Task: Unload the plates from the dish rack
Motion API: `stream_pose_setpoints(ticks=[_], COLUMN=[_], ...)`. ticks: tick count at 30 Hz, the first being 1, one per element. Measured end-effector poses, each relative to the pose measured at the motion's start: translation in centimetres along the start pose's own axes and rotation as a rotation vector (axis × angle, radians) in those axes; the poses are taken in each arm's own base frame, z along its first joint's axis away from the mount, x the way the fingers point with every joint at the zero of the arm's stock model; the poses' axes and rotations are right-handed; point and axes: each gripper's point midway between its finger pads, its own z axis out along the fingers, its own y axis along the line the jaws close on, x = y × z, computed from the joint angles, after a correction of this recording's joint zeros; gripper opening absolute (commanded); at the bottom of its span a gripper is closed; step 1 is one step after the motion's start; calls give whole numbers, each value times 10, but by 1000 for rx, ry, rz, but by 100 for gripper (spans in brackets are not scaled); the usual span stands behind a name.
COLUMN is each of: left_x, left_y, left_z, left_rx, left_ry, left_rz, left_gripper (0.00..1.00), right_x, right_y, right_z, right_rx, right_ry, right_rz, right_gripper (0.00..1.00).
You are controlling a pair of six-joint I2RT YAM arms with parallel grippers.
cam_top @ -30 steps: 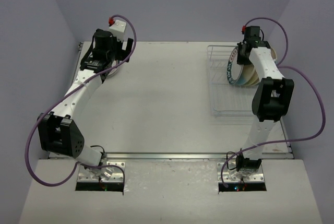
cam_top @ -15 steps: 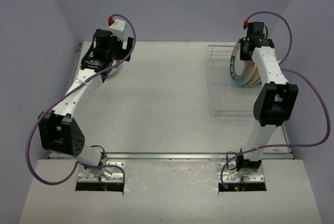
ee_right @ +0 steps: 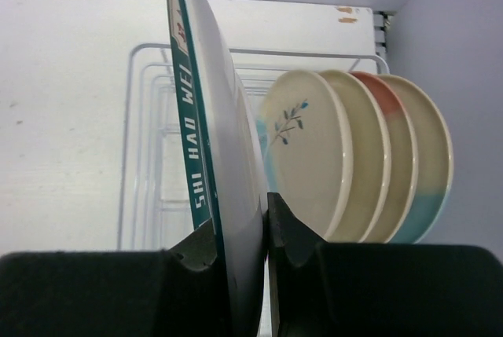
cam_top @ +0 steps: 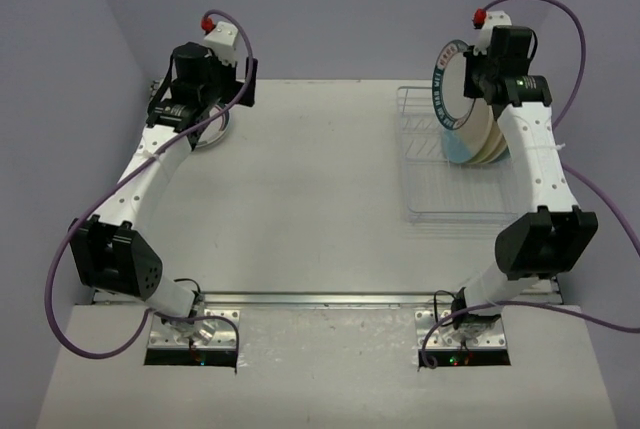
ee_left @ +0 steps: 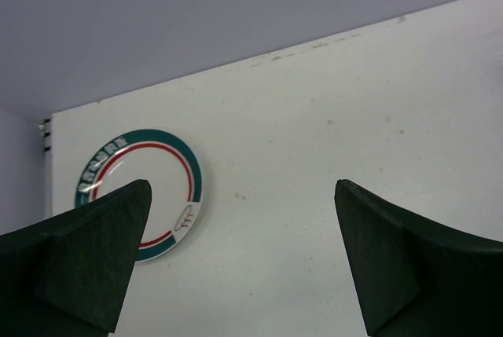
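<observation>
My right gripper (cam_top: 478, 67) has risen with the green-rimmed plate (cam_top: 446, 84) pinched between its fingers. A second ago that plate stood low in the dish rack (cam_top: 428, 199) against the other plates (cam_top: 487, 144); now it hangs on edge above the rack's far end, looming larger in the overhead view. My right arm has bent more, its elbow swung toward the near right. My left gripper (ee_left: 242, 192), jaws wide, has lifted slightly off the second green-rimmed plate (ee_left: 157, 166) lying on the tabletop (ee_left: 354, 101), baring more of it.
</observation>
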Motion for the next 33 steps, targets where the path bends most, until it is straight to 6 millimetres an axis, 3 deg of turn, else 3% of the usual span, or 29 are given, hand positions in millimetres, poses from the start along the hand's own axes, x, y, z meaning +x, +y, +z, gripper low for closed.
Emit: stream_pose_setpoints(ticks=[3,7,10,13,16,19,24,33], left_x=[-8,-19,-29,-38,-45,-53,-60,-57], left_y=[-27,-82,-117,-139,-149,-155,-158,-162], left_z=[-7,-30,-56,-81,-97,-111,-121,-119], left_rx=[186,536,768,949,1062,1146,1201,1215], left_ry=[-12,-34,-34,-33,-26,-23,-25,-1], left_rz=[-28,-118,-206,-282,-329,-362,-382,-410], left_gripper=[100,100,100,100,99,98,96,92], right_x=[-8,-27,-39,-44,-42,-39,-40,-38], right_y=[20,54,89,131,165,185,207,236], right_z=[-24,-56,-78,-101,-122,-139,-159,-182], right_rx=[-124,-316,-472,-651,-808,-920,-1059,-1203], right_ry=[-58,-155,-210,-236,-225,-202,-172,-139], right_rz=[18,30,20,9,9,33,87,111], right_gripper=[0,0,0,0,0,0,0,0])
